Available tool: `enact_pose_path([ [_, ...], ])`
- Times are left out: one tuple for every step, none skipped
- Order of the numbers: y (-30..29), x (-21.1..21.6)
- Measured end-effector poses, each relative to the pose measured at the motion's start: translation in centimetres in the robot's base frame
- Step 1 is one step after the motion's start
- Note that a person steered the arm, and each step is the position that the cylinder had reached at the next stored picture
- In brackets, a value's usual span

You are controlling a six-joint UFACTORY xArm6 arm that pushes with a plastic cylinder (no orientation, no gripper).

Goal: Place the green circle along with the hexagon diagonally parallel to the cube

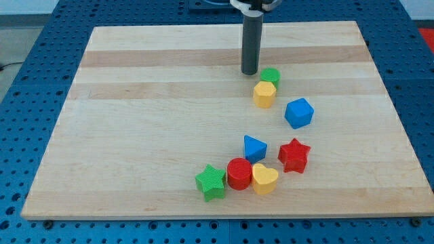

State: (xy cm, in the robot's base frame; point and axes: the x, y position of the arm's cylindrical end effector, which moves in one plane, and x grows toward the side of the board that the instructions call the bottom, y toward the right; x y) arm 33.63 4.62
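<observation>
My tip (249, 72), a smooth dark rod with no gripper, is resting just left of the green circle (270, 75). The ribbed yellow hexagon (264, 95) is touching the circle from below. The blue cube (299, 112) is sitting nearby, lower right. The pale wooden desk (135, 122) is lying on blue perforated board (27, 81).

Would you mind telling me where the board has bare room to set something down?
The whole stretch at the view's left of the green star is bare. It is crowded at the right: green circle against yellow hexagon, blue cube nearby, and a cluster from green star to red star.
</observation>
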Motion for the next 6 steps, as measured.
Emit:
enact_pose_path([
  [0.5,-2.7],
  [3.9,-2.6],
  [5.5,0.7],
  [4.5,2.4],
  [3.2,4.0],
  [2.0,6.3],
])
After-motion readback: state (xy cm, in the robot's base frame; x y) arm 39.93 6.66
